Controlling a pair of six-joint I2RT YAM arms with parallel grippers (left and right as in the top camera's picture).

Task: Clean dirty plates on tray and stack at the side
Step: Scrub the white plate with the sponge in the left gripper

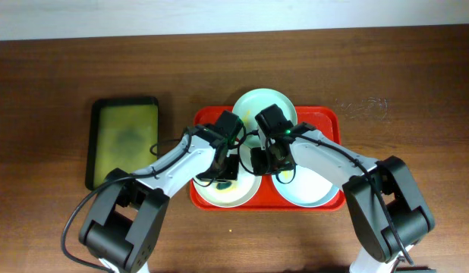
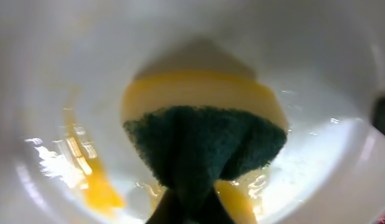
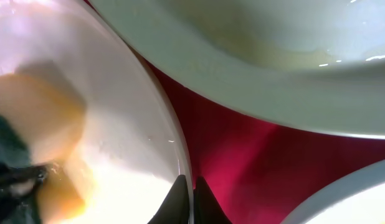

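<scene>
My left hand [image 1: 221,165] clamps a sponge [image 2: 205,134], scrubbing the smeared white plate [image 2: 49,74] on the red tray [image 1: 325,121]; my right hand [image 3: 192,198] pinches its rim, apparently steadying it.

At the left pincer [image 1: 223,168], the sponge [image 2: 205,143] is showing rough green fibre over smooth yellow foam; the white plate [image 2: 317,155] beneath is gleaming glossy, the tray [image 3: 242,155] shining, probably plastic.

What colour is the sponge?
The sponge is yellow with a dark green scrubbing side, clearest in the left wrist view.
</scene>
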